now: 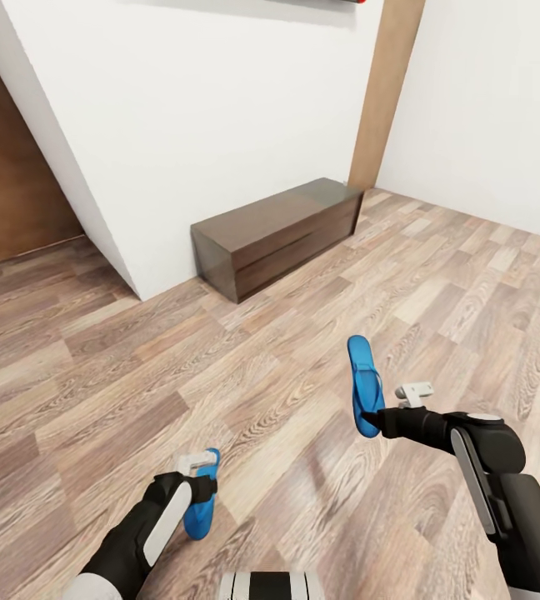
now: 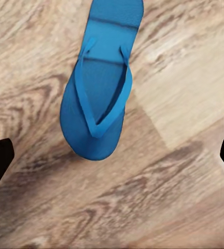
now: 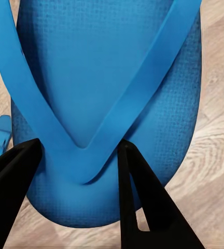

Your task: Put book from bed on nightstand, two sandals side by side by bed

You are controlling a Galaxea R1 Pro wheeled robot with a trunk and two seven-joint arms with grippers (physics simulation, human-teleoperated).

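The right arm is bent inward across the near right, its gripper (image 1: 376,419) clenched on one blue sandal (image 1: 363,383) at the toe end — the black fingers (image 3: 138,202) are seen pinching the strap junction, the sandal held above the floor. The left gripper (image 1: 197,482) is spread wide above the other sandal (image 2: 99,88), flat on the wood-grain plank floor (image 1: 95,375). A long, glossy dark-brown low cabinet (image 1: 274,233) stands far off against the white wall (image 1: 203,108).
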